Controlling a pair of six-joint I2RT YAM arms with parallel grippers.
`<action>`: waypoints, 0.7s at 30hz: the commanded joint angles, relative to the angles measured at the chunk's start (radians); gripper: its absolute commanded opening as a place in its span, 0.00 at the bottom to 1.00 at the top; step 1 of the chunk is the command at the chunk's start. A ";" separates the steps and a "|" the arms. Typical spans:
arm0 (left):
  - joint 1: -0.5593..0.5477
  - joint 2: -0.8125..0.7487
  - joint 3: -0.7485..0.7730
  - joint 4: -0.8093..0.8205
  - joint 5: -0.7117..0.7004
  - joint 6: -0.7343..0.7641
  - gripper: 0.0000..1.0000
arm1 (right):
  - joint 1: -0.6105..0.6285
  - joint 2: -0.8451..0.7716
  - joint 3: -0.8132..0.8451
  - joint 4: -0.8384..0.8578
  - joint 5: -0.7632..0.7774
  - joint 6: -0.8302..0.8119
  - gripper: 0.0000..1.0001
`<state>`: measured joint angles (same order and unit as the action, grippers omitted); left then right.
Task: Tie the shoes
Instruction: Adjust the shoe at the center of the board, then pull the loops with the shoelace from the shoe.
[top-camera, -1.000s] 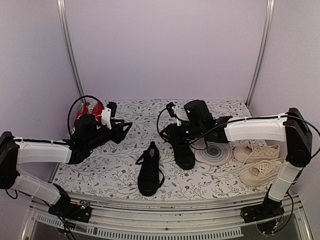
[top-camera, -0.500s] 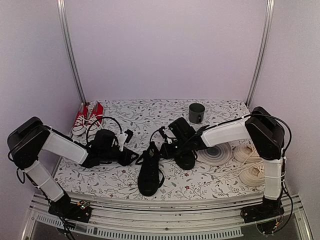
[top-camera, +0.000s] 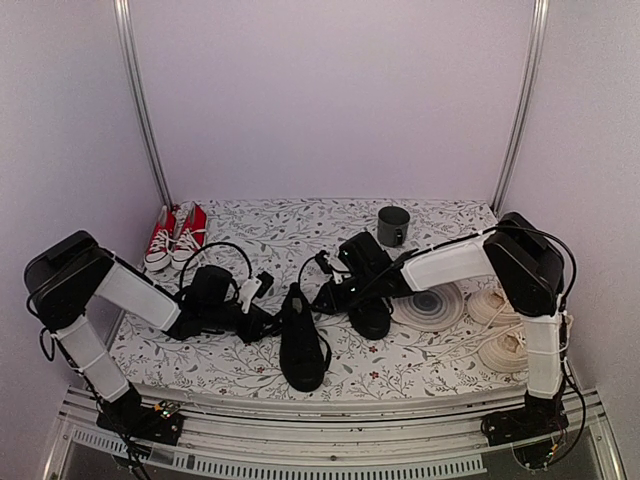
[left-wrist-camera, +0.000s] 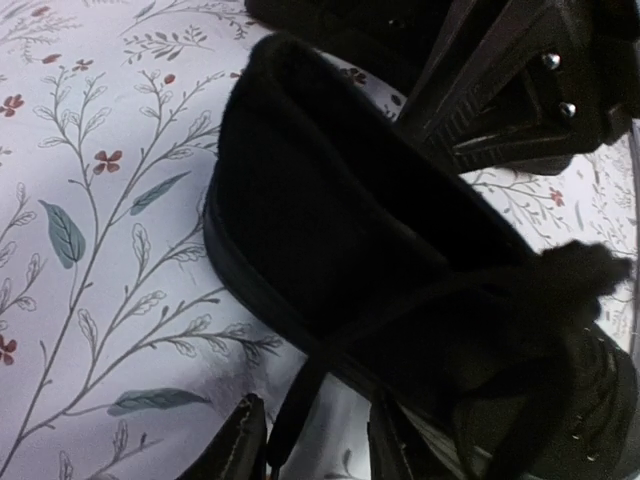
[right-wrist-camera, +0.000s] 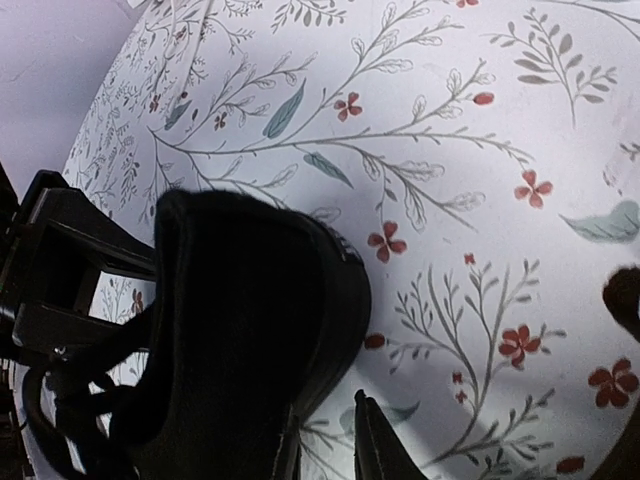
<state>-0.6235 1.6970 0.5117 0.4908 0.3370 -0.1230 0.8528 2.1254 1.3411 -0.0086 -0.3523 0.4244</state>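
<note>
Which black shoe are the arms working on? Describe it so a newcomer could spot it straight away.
Start at the flowered table and look near the middle of its front edge. The black shoe there lies between the left gripper and right gripper. Unlike the other black shoe further back beside the round disc, it sits nearest the front edge.

Soft, even light from above across the overhead view, faint shadows on the floral surface (top-camera: 250, 355), no glare, black shoes (top-camera: 300, 340) swallowing detail, wrist views close and slightly soft, dark masses blurred at the edges
</note>
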 joint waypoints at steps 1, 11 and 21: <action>-0.018 -0.144 -0.061 0.029 0.025 -0.019 0.36 | -0.026 -0.179 -0.090 0.030 -0.049 -0.086 0.24; -0.059 -0.407 -0.341 0.390 -0.116 0.193 0.56 | 0.000 -0.178 0.025 -0.074 -0.327 -0.367 0.38; -0.031 -0.087 -0.330 0.815 0.087 0.433 0.70 | 0.022 -0.039 0.162 -0.174 -0.318 -0.467 0.38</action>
<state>-0.6762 1.4967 0.1375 1.1309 0.2581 0.2256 0.8703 2.0293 1.4513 -0.0887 -0.6678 0.0326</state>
